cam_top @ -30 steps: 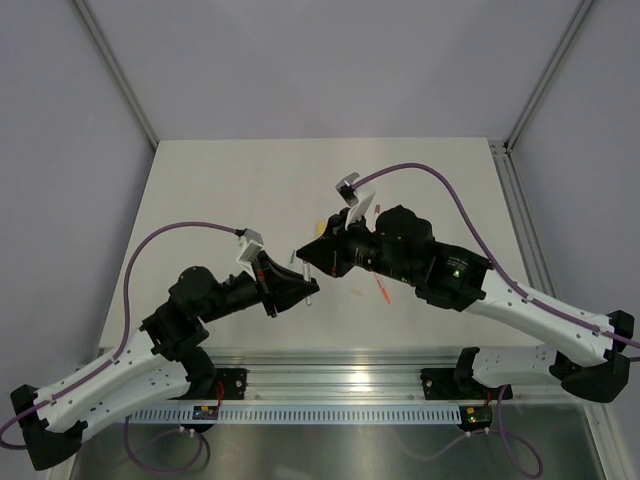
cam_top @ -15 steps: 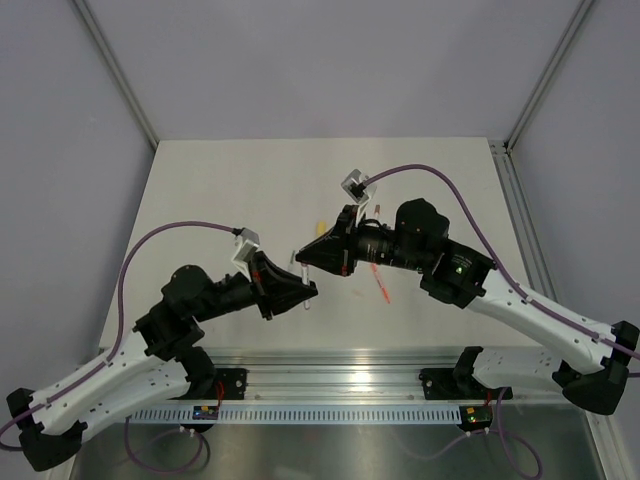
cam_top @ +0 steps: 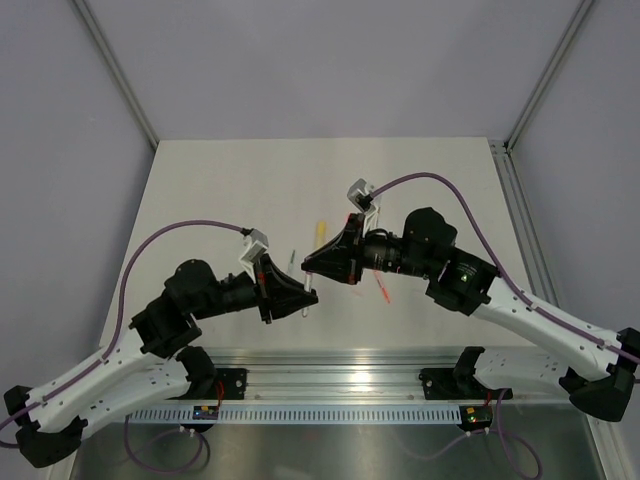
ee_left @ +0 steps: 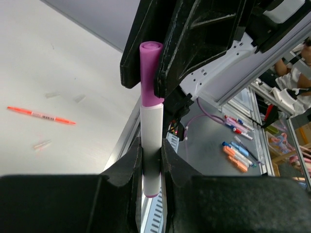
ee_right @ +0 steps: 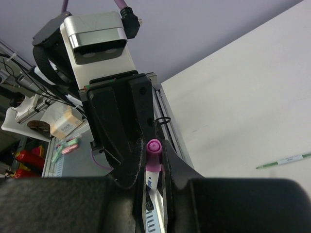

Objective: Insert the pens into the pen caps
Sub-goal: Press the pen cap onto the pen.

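With left gripper (ee_left: 151,153) nipped nearly shut on white pen (ee_left: 150,124) and right gripper (ee_right: 153,167) likewise on purple cap (ee_left: 151,73), mid-air over counter (cam_top: 420,190) at 6 o'clock, press coaxially, no side load, until seated.

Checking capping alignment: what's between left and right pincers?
Left wrist view: only the white pen, gripped by the left pincer, running into the purple cap the right pincer clamps.

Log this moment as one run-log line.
left gripper: shut on white pen | right gripper: shut on purple cap | cap: on pen end
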